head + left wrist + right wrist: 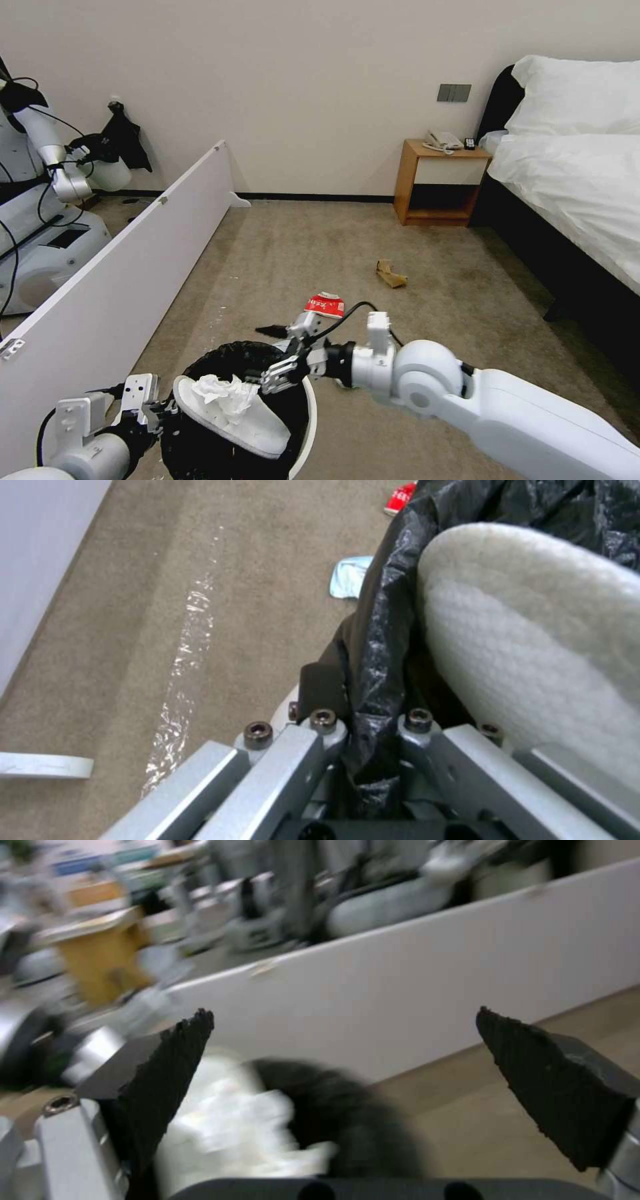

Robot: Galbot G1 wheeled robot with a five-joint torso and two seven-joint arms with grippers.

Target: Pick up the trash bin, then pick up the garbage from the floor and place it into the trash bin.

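A: What did the head view give you?

B: The trash bin [303,427] was low in front, its rim pinched by the left gripper [155,405]. A white slipper [230,417] with crumpled tissue [217,388] on it lay tilted across the bin's mouth. The right gripper [283,353] hung over the far rim with its jaws apart, holding nothing. On the floor [320,260] beyond lay a red packet [325,305] and, farther off, a brown paper bag [390,273].

A: And the left wrist view?

B: The left gripper's fingers [320,730] were clamped on the black liner [380,645] at the rim, the slipper just beside them.

A: The right wrist view?

B: Blurred. Its two black pads [173,1060] stood wide apart above the slipper and the dark bin mouth, a white board [413,985] behind.
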